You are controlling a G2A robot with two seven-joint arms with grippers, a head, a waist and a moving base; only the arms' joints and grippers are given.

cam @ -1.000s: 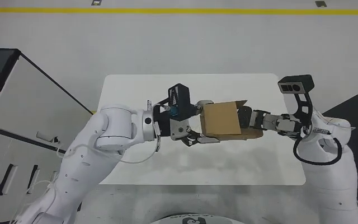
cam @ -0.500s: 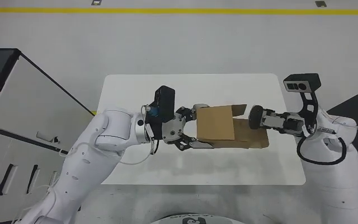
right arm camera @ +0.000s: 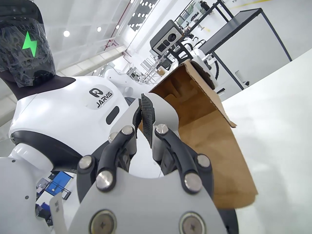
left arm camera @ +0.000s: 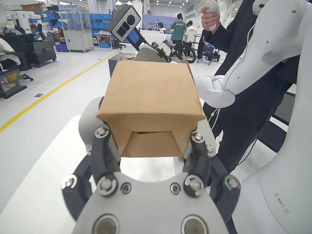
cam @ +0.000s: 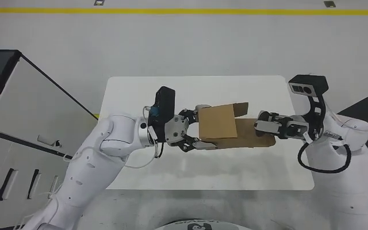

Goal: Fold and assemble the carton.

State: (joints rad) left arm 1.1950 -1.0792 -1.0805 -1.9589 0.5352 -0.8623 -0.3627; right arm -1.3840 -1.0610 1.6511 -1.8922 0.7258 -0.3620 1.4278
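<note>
A brown cardboard carton (cam: 217, 122) is held above the middle of the white table (cam: 144, 92). My left gripper (cam: 198, 127) is shut on its left end, one finger on each side wall. In the left wrist view the carton (left arm camera: 151, 93) sits between the fingers (left arm camera: 102, 144) of the left gripper (left arm camera: 150, 143), its near end flaps folded in. The far end is open, and a long flap (cam: 253, 135) stretches right. My right gripper (cam: 261, 124) hangs shut at that flap, with its pads (right arm camera: 146, 115) pressed together beside the carton's open mouth (right arm camera: 195, 103).
A black-framed cabinet (cam: 23, 103) stands off the table's left side. A yellow floor line (cam: 184, 10) runs beyond the table's far side. Bare tabletop lies in front of and behind the carton.
My right gripper has pulled back to the right, out of the carton's open end. The left gripper has drawn the carton a little left and turned it, and the long flap now stretches out.
</note>
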